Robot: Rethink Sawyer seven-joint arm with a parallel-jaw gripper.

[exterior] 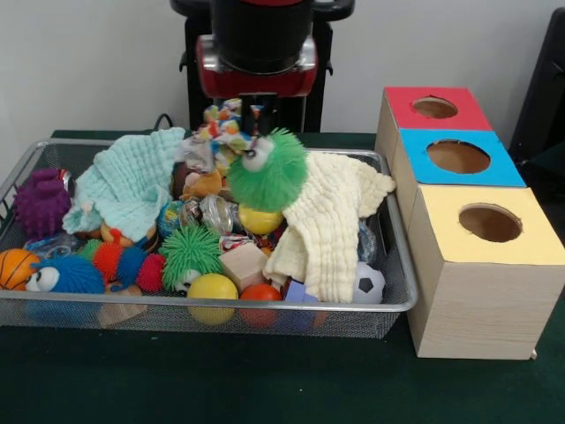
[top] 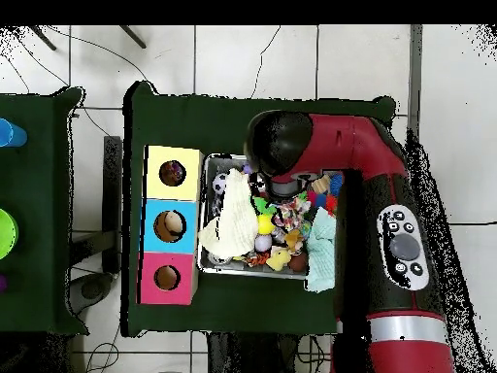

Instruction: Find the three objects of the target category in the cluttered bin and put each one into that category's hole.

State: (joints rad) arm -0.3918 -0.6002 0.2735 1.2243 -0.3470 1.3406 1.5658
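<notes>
The silver wire-mesh bin (exterior: 402, 305) is full of toys; it also shows in the overhead view (top: 206, 264). One knotted white fabric bundle with coloured patches (exterior: 221, 125) is at my gripper over the back of the pile. The gripper hangs over the bin's back middle, right above a green spiky ball with eyes (exterior: 269, 172). It holds something, but I cannot tell whether that is the fabric bundle. Other bundles are hidden. The yellow-topped box's hole (exterior: 490, 223) is right of the bin, also seen in the overhead view (top: 172, 173). In the overhead view the arm (top: 291, 146) hides the gripper.
A mint cloth (exterior: 132, 181) and a cream cloth (exterior: 331, 221) drape over the toys. A purple spiky ball (exterior: 40, 201), a basketball (exterior: 16, 268), a yellow ball (exterior: 212, 290) and a soccer ball (exterior: 369, 283) lie in the bin. Blue-topped (exterior: 459, 157) and red-topped (exterior: 434, 108) boxes stand behind the yellow one.
</notes>
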